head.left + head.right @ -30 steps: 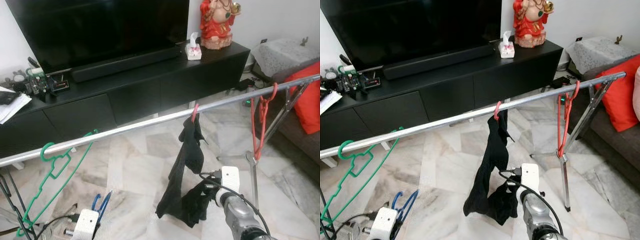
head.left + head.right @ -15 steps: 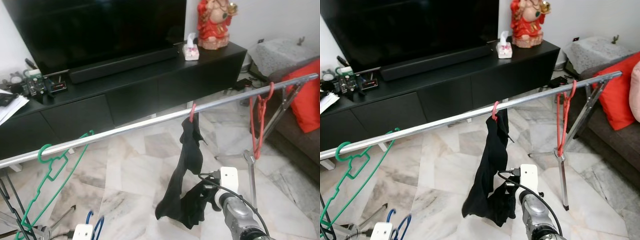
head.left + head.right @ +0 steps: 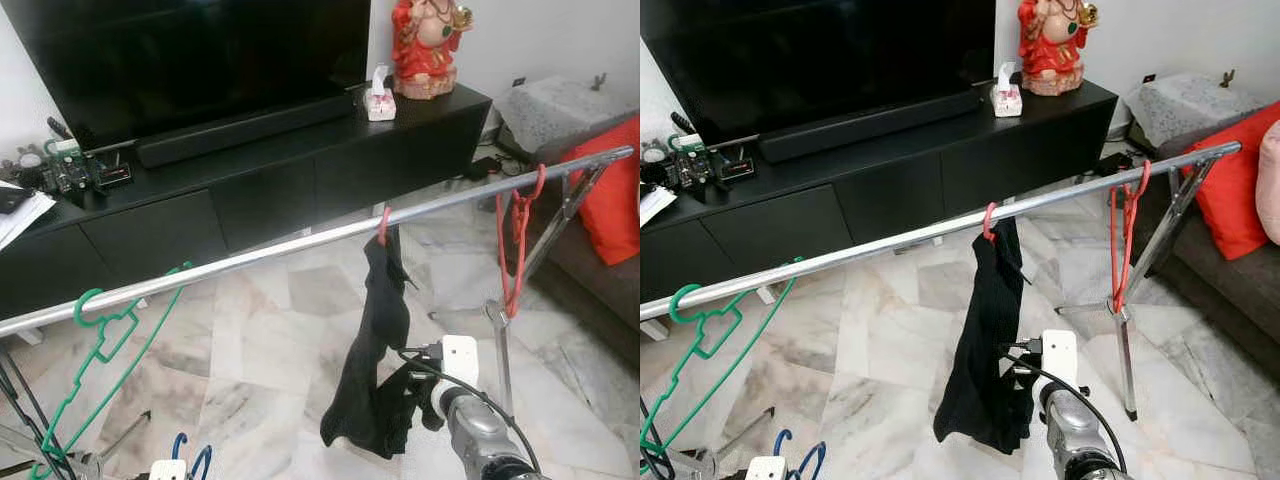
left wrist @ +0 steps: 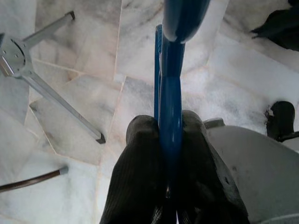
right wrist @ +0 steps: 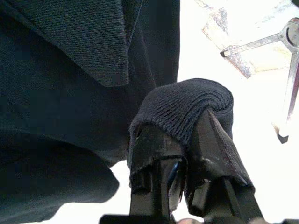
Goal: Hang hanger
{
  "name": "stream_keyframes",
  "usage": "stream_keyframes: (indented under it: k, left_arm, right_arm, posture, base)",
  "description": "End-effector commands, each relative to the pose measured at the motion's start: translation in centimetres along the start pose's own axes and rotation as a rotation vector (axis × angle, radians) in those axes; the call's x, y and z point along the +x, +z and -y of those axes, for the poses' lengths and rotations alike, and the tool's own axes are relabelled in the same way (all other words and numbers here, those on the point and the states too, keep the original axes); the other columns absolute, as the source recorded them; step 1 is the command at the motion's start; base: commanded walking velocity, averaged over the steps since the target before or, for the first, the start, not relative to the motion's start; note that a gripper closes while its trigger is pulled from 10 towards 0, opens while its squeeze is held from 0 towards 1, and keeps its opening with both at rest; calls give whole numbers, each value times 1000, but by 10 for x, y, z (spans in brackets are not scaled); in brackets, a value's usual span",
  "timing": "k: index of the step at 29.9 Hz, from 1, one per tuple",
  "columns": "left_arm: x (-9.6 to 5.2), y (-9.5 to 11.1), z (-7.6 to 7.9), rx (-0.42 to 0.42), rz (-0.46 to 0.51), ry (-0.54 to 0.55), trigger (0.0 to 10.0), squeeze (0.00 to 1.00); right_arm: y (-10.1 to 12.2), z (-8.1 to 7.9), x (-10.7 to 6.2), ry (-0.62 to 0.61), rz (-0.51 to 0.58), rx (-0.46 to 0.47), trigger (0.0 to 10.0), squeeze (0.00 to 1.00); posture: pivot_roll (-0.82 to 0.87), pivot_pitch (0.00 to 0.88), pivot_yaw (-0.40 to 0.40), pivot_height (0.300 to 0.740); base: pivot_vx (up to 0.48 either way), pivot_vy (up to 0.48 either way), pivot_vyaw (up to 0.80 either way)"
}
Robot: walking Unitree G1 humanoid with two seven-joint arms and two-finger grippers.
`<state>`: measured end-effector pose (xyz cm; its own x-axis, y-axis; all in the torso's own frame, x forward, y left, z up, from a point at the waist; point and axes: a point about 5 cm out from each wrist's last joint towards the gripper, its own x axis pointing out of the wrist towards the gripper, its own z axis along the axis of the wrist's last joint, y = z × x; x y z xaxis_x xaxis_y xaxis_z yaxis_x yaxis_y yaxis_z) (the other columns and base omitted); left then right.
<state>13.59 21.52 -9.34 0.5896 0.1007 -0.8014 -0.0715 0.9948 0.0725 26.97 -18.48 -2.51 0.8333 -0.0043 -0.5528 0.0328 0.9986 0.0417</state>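
**Blue hanger held low, black garment gripped at its lower edge**

A long silver rail (image 3: 300, 245) slants across the room in front of a black TV cabinet (image 3: 250, 190). At the rail's left end a green hanger (image 3: 100, 340) hooks over it and hangs down at a tilt. Below that, near the floor, the left gripper (image 4: 170, 140) has its two black fingers (image 4: 140, 154) pressed together on the shaft of a blue hanger (image 4: 170, 93), whose blue loops (image 3: 798, 460) just peek up above the marble floor (image 3: 270, 340). The blue hanger is well below the rail, not hooked on it.

At the middle of the rail a pink hook (image 3: 384, 226) carries a black garment (image 3: 378, 350) that droops toward the floor. The right gripper (image 5: 180, 140) is at the garment's lower edge, its fingers closed on a fold of the knit cloth, which wraps over the fingertips. The silver right arm (image 3: 478, 440) reaches in from below.

Toward the rail's right end a red hanger (image 3: 517, 240) dangles beside the stand's leg (image 3: 500, 345). An orange cushion (image 3: 610, 200) sits on a sofa past the rail's right end, and a red figurine (image 3: 430, 45) stands on the cabinet's right corner.
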Motion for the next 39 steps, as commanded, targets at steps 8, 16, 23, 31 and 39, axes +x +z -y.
stream_keyframes:
  k: [8, 16, 23, 31, 39]
  left_arm:
    - [-1, -4, -3, -16, -12, 13, 10000, 0]
    - [-1, -5, -4, -12, -16, 17, 10000, 0]
    - [-2, -8, -4, -25, -26, 17, 10000, 0]
    - [-2, -8, -2, -27, -25, 14, 10000, 0]
    - [-1, -8, 0, -17, -23, 6, 10000, 0]
  right_arm:
    - [-3, -1, 0, 7, -11, -14, 10000, 0]
    - [-2, -1, 0, 7, -11, -15, 10000, 0]
    - [-2, -2, 0, 9, -9, -17, 10000, 0]
    - [-2, -2, 0, 13, -8, -26, 10000, 0]
    - [-1, -3, 0, 15, -8, -30, 10000, 0]
  posture:
    - [-121, 0, 48, 740]
    - [-120, 0, 48, 740]
    - [-118, 0, 46, 740]
    - [-119, 0, 47, 740]
    - [-119, 0, 45, 740]
  base:
    - [0, 0, 0]
    - [0, 0, 0]
    - [0, 0, 0]
    - [-184, 0, 0]
    - [-257, 0, 0]
